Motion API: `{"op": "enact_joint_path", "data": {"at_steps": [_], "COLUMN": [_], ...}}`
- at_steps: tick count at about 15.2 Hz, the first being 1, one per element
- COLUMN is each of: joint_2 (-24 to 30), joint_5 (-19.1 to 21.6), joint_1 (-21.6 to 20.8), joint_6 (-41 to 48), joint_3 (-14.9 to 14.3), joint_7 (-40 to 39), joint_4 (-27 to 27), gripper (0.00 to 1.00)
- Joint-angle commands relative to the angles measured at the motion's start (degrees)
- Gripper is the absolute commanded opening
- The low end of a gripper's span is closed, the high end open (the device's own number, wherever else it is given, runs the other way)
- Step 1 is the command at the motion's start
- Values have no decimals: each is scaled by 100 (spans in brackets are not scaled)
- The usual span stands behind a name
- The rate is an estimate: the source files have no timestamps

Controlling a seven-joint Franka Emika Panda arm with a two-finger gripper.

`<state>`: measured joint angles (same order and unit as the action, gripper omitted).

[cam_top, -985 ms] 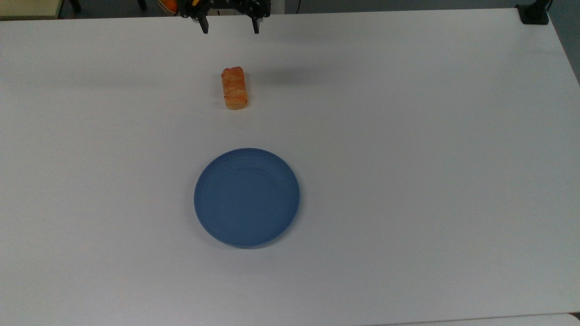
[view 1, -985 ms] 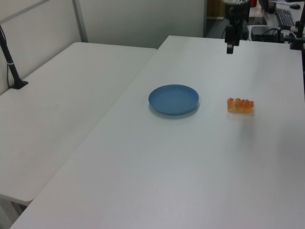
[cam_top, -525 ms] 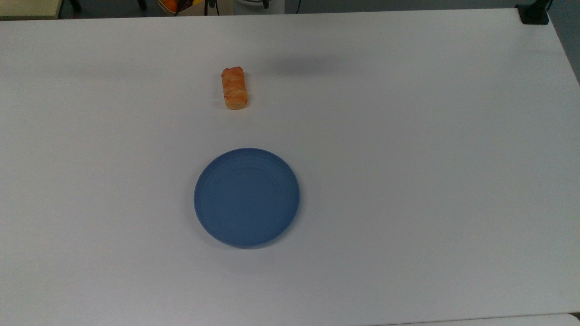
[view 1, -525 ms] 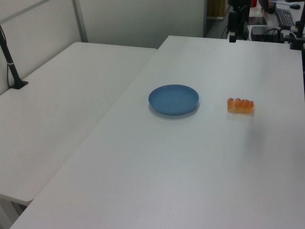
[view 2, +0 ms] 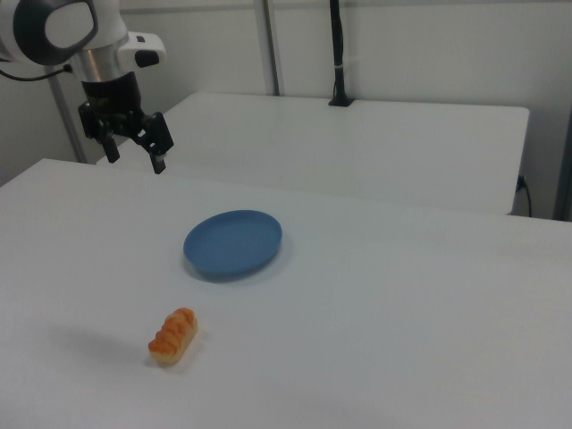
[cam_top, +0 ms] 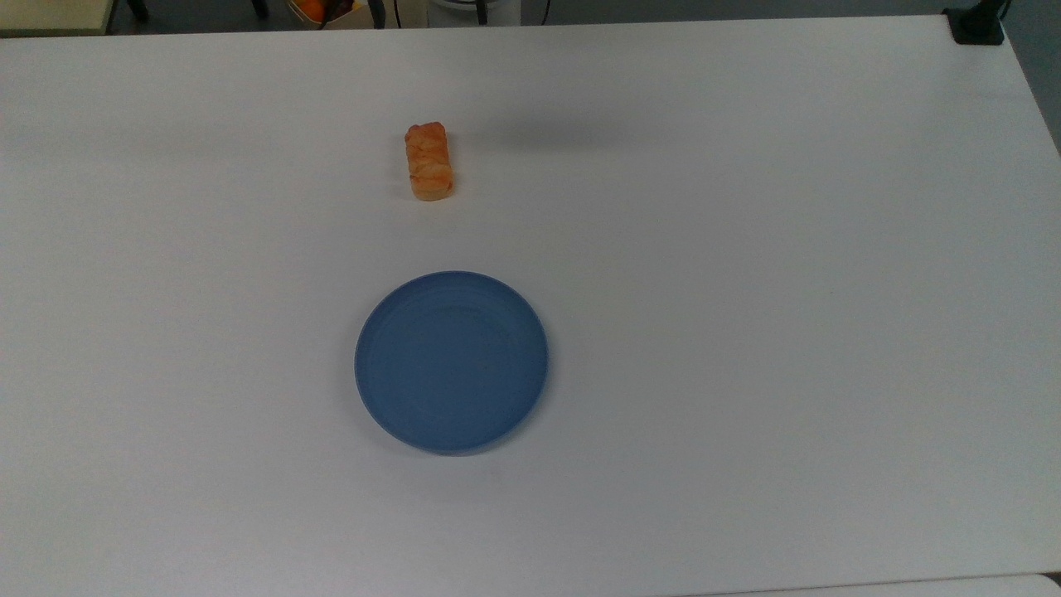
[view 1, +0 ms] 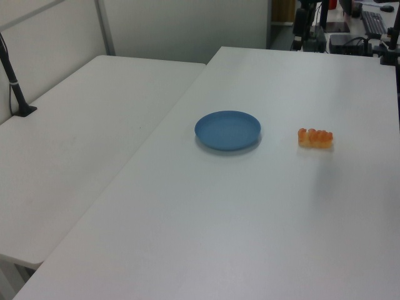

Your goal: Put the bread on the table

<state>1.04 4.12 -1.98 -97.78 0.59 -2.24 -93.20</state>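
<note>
Likely a lab — white tables [view 1: 94, 125], robot arm [view 2: 85, 36], partition walls [view 2: 402, 49]

The bread [view 1: 315, 137] is seen lying flat on the white bench [view 1: 262, 219], toward the left view's right, with its long side running left to right. A round blue plate [view 1: 227, 130] is set on the same bench, near the bread on its left and apart from it; nothing is carried on the plate. A second white bench [view 1: 75, 144] is joined along the left view's left side, and a black post [view 1: 14, 81] is fixed at its edge.
</note>
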Motion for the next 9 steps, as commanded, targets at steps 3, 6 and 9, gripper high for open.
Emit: {"op": "enact_joint_path", "data": {"at_steps": [3,6,9], "joint_2": [45,45,45], "joint_5": [44,36,18], "joint_1": [110,102,102], "joint_6": [-251,-251,-233], "joint_3": [-50,-50,-32], "joint_7": [-427,-401,-400], "joint_4": [-40,-49,-49], "gripper": [100,100,100]}}
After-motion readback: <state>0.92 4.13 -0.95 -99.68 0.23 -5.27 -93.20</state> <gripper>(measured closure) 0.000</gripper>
